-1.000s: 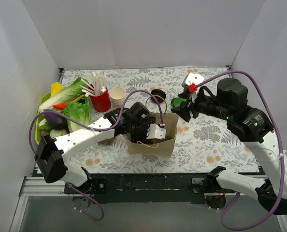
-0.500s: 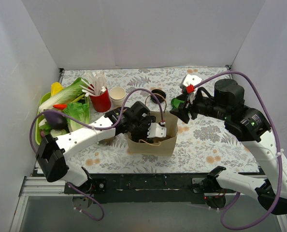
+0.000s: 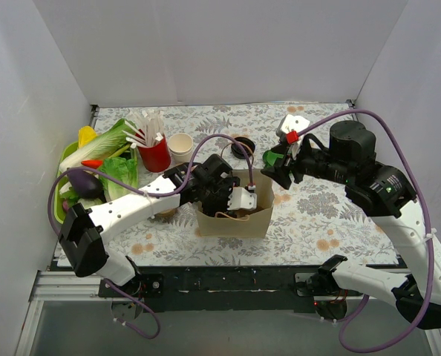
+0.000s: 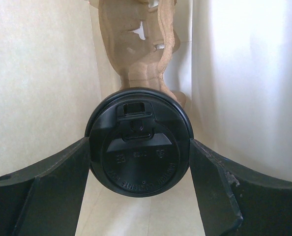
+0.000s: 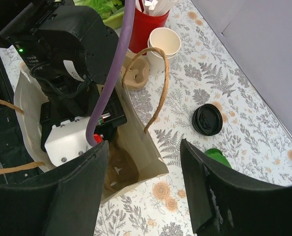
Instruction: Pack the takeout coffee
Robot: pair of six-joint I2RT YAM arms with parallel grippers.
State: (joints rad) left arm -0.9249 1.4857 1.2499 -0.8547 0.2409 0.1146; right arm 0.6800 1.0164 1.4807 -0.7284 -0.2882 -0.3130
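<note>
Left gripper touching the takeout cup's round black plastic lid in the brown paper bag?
Touching. Left wrist view: both fingers sit against the black lid at its rim, no gap either side.

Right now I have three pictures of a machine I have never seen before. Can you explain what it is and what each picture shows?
The machine is two robot arms bolted at the near edge of a table, each ending in a two-finger pincer. One picture looks down from above and behind the arms. The other two come from a small camera on each wrist, so each shows that arm's own fingers.

On the flowered table stand a brown paper bag, a red cup holding white sticks, a lidless cream cup, a loose black lid and a pile of vegetables.

The left pincer is down inside the bag, closed on the takeout coffee, whose black lid fills the left wrist view. The right pincer hangs open and empty beside the bag.
</note>
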